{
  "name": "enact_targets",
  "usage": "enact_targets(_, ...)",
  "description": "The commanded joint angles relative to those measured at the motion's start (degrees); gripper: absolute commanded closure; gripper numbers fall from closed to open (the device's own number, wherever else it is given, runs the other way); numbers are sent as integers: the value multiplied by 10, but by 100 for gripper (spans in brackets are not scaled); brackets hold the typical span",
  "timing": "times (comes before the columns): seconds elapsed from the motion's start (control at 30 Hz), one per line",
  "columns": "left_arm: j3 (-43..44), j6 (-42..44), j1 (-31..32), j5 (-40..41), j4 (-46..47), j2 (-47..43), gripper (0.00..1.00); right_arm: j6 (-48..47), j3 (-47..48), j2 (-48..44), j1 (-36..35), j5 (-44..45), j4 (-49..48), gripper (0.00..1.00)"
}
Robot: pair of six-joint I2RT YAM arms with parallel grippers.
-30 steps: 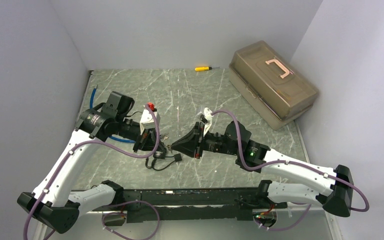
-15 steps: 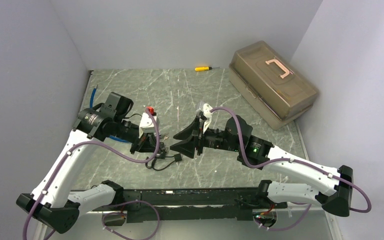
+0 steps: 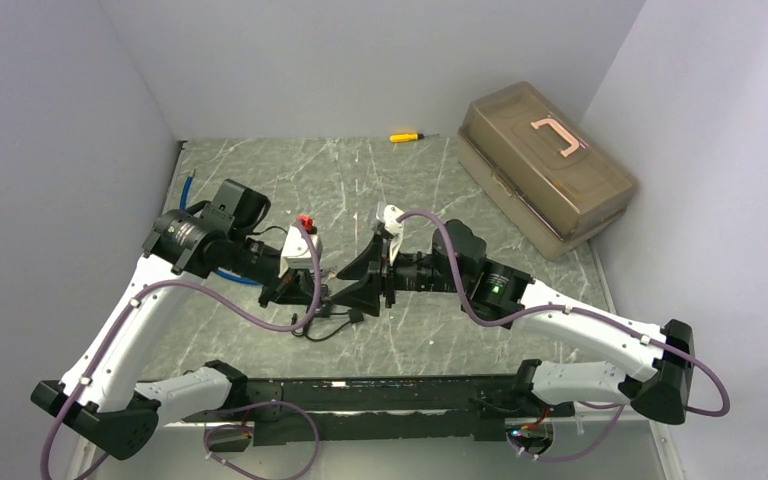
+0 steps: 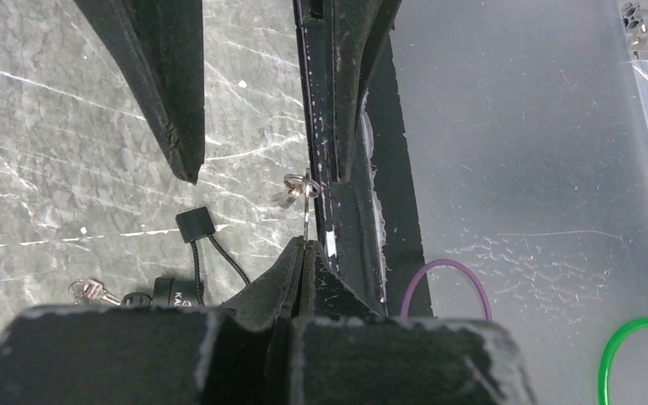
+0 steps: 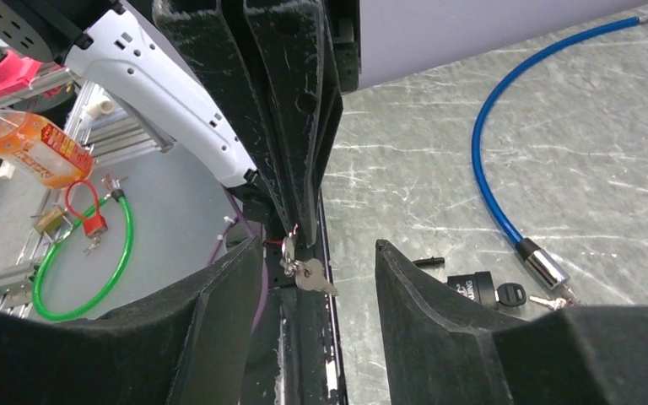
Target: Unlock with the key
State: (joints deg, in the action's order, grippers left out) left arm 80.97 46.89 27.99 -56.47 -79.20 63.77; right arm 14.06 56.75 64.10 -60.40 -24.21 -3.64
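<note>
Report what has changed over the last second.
The right gripper opened its jaws and shifted left toward the left gripper; its fingers now flank the key ring. The left gripper stayed shut on the key ring. The toolbox and screwdriver did not move.

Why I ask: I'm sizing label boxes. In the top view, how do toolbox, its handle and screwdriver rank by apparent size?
1. toolbox
2. handle
3. screwdriver
Handle over screwdriver is close: similar length, and the handle sits higher, nearer the camera.
</note>
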Motion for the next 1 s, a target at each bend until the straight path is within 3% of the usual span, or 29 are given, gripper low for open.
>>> enact_targets(0.0, 6, 6, 6, -11, -15, 3, 100, -19, 38, 9, 1, -41, -14, 46)
enact_targets(0.63, 10, 0, 14, -7, -18, 8, 100, -72, 88, 52, 1, -76, 85, 57)
enact_targets(0.73, 14, 0, 14, -10, -21, 8, 100, -73, 89, 50, 1, -71, 83, 67)
enact_targets(0.87, 12, -6, 15, -12, -14, 7, 100, -69, 88, 47, 1, -64, 73, 97)
enact_targets(0.97, 11, -6, 15, -12, -15, 7, 100, -63, 80, 40, 1, -56, 61, 100)
